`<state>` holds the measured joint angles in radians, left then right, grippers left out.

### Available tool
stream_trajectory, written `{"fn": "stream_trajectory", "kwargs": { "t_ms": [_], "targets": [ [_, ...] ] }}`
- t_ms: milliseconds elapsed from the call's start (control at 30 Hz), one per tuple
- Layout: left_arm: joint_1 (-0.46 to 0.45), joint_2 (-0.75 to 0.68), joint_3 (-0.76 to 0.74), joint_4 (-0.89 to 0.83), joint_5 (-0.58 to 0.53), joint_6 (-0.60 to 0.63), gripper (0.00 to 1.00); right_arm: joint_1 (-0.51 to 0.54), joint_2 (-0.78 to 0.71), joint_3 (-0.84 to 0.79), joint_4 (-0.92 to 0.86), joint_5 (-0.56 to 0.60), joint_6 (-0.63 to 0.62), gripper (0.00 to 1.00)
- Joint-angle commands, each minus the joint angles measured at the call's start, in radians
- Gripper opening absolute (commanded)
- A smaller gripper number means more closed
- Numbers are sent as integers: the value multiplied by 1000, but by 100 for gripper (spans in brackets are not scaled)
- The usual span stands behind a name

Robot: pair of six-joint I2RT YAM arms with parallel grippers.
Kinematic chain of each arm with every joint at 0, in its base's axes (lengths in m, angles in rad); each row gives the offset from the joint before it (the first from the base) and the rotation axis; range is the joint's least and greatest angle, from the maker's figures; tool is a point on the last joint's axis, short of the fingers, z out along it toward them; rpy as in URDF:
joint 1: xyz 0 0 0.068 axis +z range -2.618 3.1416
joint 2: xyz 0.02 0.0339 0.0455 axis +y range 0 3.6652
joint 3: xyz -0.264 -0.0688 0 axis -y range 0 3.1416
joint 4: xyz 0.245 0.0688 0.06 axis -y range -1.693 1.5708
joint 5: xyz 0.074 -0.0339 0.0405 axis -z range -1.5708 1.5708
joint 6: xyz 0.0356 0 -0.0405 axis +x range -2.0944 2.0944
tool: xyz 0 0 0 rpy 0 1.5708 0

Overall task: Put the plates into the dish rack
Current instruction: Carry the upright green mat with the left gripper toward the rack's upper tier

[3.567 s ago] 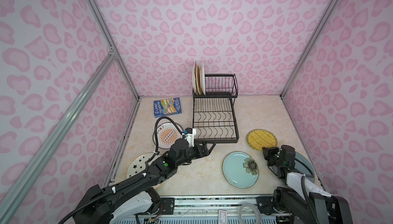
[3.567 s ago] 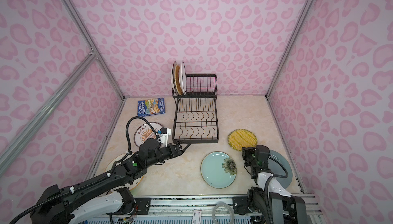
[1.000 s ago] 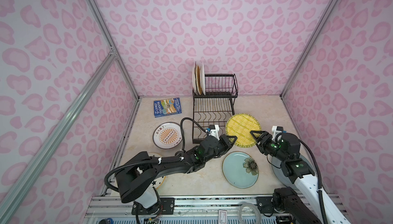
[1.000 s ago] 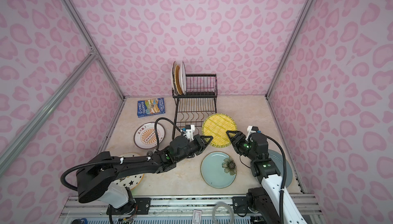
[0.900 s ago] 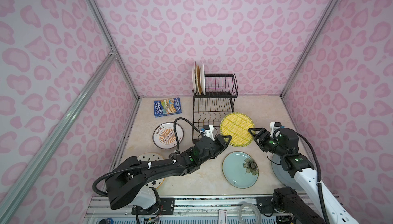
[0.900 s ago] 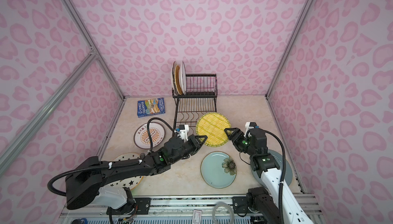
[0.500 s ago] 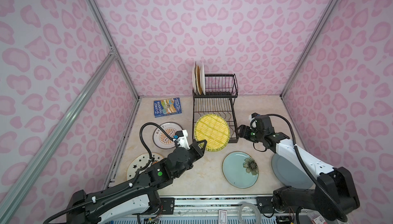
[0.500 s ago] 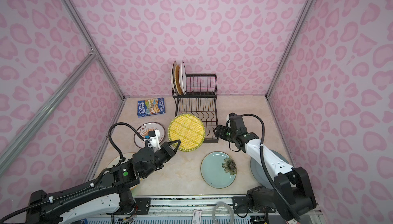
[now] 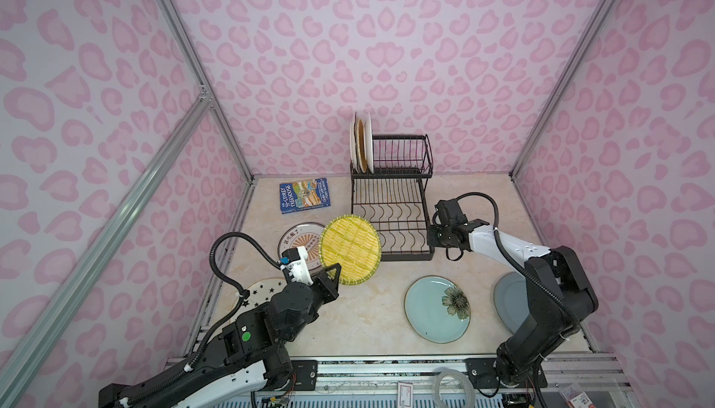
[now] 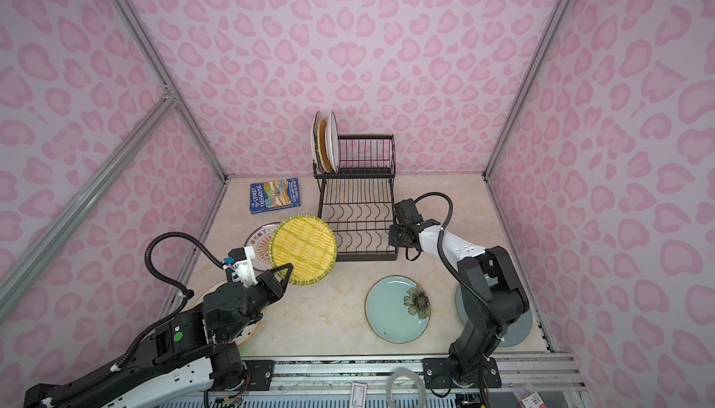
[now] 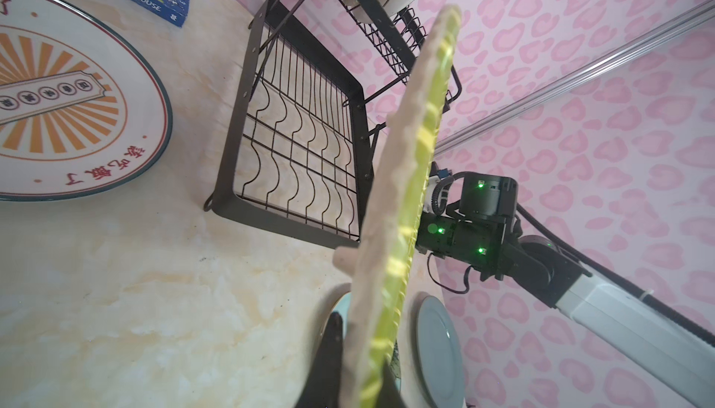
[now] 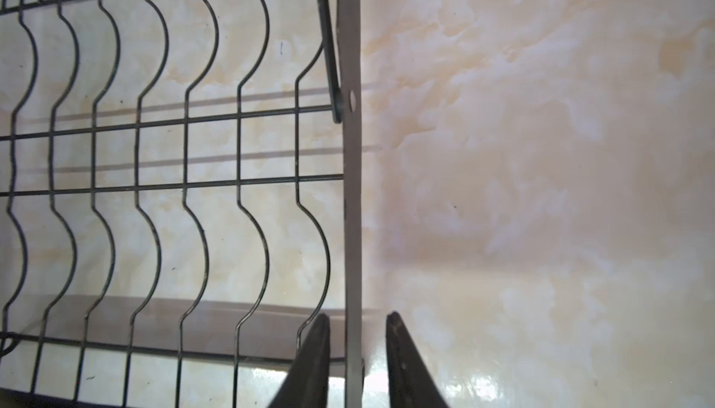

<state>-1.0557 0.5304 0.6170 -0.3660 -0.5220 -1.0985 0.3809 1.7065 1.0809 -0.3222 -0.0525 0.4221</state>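
The dish rack (image 9: 390, 208) was black wire, its lower tray crossed by wavy lines. In its upper basket stood white plates (image 9: 368, 146) with a brownish one (image 9: 360, 143) between them. At the rack's front left corner the yellow woven plate (image 9: 350, 247) showed a basket-weave check. Left of the rack were a white plate (image 9: 295, 236) with an orange sunburst and dark rim, a cream plate (image 9: 262, 293) with black stars, and a blue book (image 9: 305, 195). In front of the rack were a teal plate (image 9: 425, 311) with a dark flower and a plain grey-blue plate (image 9: 508, 297). The table (image 9: 348, 321) was cream marble, and the walls (image 9: 387, 38) were pink with darker blotches.
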Motion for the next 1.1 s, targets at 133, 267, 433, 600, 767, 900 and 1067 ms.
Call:
{"fn": "stream_trajectory", "kwargs": {
  "t_ms": [133,267,433,600,767,900,1067],
  "targets": [
    [0,-2,26,-16,-50,30,3,49,24,20,-24,29,-27,0],
    [-1,4,44,-38,-63,39,3,78,16,-2,-21,34,-11,0],
    [0,32,76,-64,-71,54,3,129,-28,-54,-13,57,8,0],
    [-1,113,128,-67,-58,83,3,179,-69,-102,-8,74,28,0],
    [-1,202,177,-47,-43,107,3,206,-108,-137,2,65,40,0],
    [-1,251,207,-40,-41,122,3,220,-121,-152,5,61,49,0],
    [-1,296,256,-36,-44,143,3,244,-130,-170,14,69,78,0]
  ]
}}
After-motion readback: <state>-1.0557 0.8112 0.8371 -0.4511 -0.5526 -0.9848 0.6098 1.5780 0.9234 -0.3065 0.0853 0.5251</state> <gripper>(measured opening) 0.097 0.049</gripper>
